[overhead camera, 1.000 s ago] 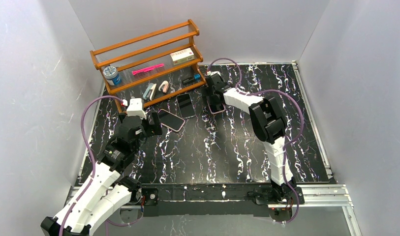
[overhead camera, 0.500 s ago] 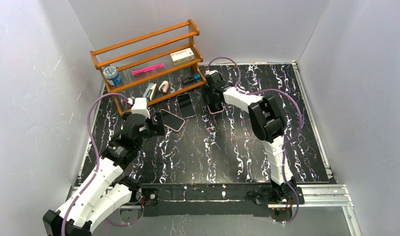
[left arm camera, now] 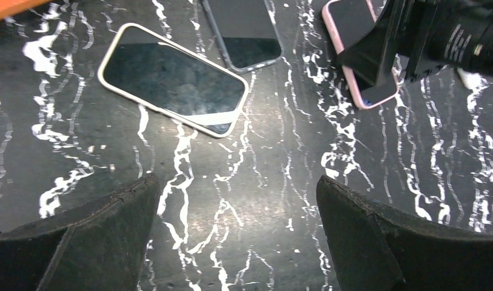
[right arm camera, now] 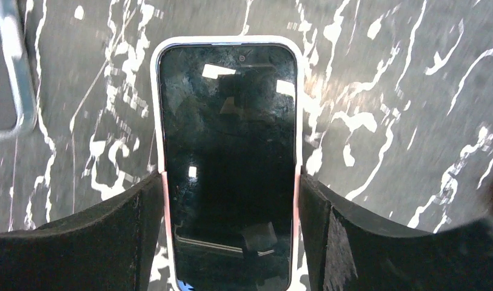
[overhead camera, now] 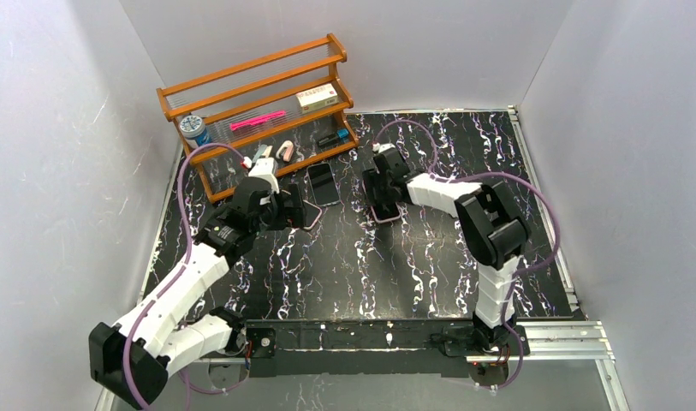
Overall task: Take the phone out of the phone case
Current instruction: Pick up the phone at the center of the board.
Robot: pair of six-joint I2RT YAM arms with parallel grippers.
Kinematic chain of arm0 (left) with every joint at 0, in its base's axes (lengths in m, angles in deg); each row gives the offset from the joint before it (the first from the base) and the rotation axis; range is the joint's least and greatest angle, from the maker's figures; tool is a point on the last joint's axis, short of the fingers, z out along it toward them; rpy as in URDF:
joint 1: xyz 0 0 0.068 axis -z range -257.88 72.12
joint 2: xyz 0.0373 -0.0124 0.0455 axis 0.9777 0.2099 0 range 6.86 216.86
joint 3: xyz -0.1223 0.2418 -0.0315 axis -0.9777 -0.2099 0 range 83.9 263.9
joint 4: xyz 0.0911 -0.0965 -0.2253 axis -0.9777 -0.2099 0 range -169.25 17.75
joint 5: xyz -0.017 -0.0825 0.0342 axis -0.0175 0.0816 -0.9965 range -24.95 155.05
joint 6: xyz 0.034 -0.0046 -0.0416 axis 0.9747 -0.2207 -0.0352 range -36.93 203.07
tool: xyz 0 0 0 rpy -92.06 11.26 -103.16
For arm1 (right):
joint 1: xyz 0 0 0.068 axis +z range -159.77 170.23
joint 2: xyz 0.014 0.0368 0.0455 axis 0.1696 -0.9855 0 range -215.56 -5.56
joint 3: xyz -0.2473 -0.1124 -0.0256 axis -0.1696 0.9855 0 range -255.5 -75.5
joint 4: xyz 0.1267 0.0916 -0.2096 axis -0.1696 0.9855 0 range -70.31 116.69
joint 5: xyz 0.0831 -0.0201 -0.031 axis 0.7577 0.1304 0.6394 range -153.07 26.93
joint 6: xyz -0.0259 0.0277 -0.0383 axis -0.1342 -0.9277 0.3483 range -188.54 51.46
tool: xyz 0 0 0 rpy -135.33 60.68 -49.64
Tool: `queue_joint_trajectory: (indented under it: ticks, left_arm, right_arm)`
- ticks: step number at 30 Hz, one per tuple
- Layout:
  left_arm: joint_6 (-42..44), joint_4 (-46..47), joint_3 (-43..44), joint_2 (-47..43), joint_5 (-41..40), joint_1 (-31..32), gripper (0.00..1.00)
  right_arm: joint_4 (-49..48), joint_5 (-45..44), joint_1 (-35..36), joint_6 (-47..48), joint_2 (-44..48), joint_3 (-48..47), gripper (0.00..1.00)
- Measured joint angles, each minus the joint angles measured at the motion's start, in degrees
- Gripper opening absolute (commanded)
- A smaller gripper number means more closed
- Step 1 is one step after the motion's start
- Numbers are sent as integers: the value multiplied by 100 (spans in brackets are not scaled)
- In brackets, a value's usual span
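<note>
A black-screened phone in a pink phone case lies flat on the marbled table, right of centre at the back. My right gripper straddles its near end, both pads pressed against the case's long sides. It also shows at the top right of the left wrist view, the phone under the right gripper. My left gripper hangs open over bare table, just short of a second phone in a cream case, with nothing between its fingers.
A caseless dark phone lies between the two cased ones. Behind them stands a wooden rack holding a blue tub, a pink item and a small box. Grey walls close the table on three sides.
My right gripper has narrowed onto the pink-cased phone and slid with it toward the near side. My left arm has reached forward and right, up to the cream-cased phone.
</note>
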Motion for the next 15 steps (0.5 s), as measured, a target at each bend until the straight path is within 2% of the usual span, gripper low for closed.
queue_joint_trajectory:
  ticks: [8, 15]
  left_arm:
    - [-603, 304, 50, 490, 914, 0, 98]
    - [-1338, 1158, -297, 1005, 1624, 0, 97]
  right_arm:
    - [-809, 612, 105, -457, 1169, 1674, 2]
    - [-1617, 1419, 195, -1093, 2184, 3047, 1]
